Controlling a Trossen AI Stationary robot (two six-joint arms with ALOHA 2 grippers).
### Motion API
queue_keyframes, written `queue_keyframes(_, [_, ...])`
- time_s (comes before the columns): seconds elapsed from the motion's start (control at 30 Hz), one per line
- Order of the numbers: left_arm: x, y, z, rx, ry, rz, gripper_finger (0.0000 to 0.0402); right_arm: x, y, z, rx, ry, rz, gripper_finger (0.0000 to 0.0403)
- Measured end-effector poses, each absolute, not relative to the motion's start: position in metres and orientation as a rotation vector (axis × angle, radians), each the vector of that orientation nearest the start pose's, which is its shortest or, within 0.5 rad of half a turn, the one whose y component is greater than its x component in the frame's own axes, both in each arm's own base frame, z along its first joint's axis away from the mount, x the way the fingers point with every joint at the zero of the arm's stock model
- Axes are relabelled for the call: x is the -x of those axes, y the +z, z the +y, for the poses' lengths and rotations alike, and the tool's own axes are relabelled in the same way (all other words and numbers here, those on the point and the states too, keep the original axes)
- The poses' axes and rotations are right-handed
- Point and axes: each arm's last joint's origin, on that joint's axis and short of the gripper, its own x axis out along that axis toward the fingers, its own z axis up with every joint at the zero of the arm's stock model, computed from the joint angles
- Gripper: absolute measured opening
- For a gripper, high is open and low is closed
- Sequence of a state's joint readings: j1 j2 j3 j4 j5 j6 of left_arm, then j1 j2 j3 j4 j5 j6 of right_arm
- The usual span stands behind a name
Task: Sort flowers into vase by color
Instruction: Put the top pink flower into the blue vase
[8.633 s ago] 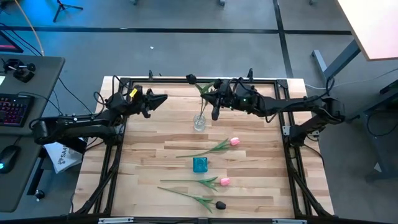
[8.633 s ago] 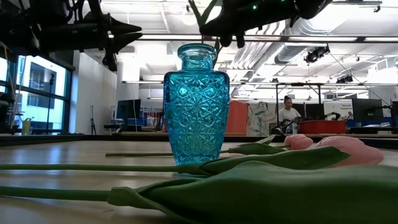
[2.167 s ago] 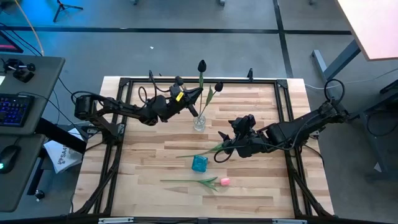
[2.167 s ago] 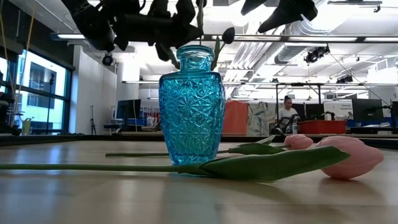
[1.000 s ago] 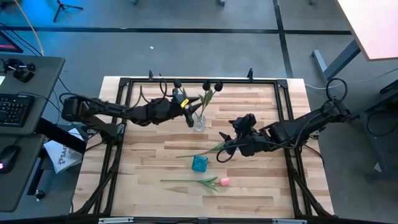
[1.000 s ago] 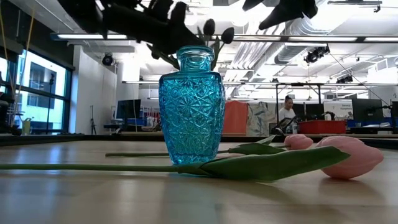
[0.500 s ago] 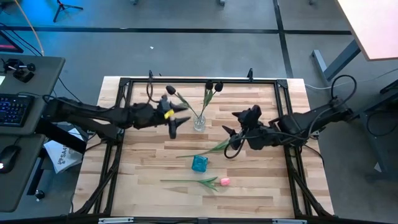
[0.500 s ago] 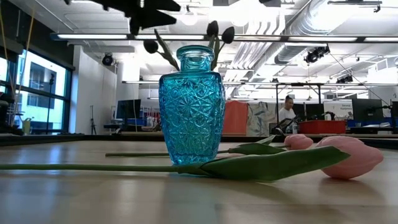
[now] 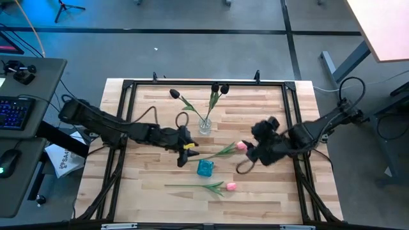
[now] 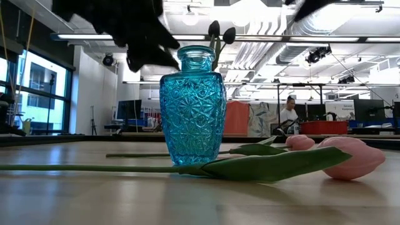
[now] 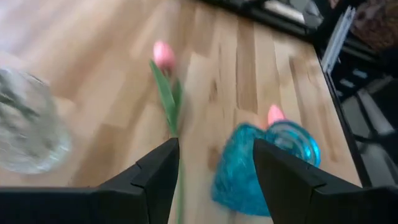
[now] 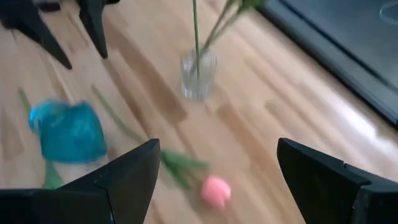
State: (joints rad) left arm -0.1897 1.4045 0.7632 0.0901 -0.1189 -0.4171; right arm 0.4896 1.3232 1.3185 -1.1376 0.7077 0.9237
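Three dark tulips (image 9: 215, 88) stand with their stems in a clear glass vase (image 9: 204, 126) at the far middle of the table. Closer to the near edge stands a blue glass vase (image 9: 205, 168). One pink tulip (image 9: 241, 145) lies flat to the vase's far right, and another pink tulip (image 9: 231, 186) lies toward the near edge. My left gripper (image 9: 185, 156) hangs open above the table just left of the blue vase. The first pink tulip's stem (image 11: 171, 106) shows ahead between its fingers. My right gripper (image 9: 246, 165) hovers open just right of the first pink tulip's head (image 12: 216, 191).
A black metal frame (image 9: 128, 86) runs round the wooden table (image 9: 153, 204). A desk with a keyboard (image 9: 16, 112) stands off the left side. Beyond the table, a person (image 10: 289, 112) is far off in the room.
My left gripper has let go of a dark tulip at the clear vase, opened, and swung toward the near edge to beside the blue vase. That tulip now leans out of the clear vase to the left. My right gripper has shifted right and nearward, uncovering the pink tulip's head.
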Motion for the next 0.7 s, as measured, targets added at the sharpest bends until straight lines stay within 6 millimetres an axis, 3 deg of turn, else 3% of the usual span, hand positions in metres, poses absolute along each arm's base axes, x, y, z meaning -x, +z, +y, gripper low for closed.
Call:
queue_keyframes(0.2, [-0.315,0.205,-0.046,0.301,-0.026,0.607,0.0193,-0.196,0.317,0.114,-0.329,-0.611,0.722,0.0318])
queue_keyframes(0.37, [-0.340,0.208,-0.034,0.349,-0.059,0.621,0.0193,-0.188,0.314,0.128,-0.375,-0.589,0.692,0.0318])
queue_keyframes(0.57, [-0.356,0.208,-0.030,0.273,-0.030,0.752,0.0193,-0.183,0.315,0.134,-0.353,-0.567,0.670,0.0318])
queue_keyframes(0.7, [-0.361,0.196,-0.035,0.209,-0.035,0.878,0.0193,-0.182,0.314,0.133,-0.336,-0.572,0.668,0.0318])
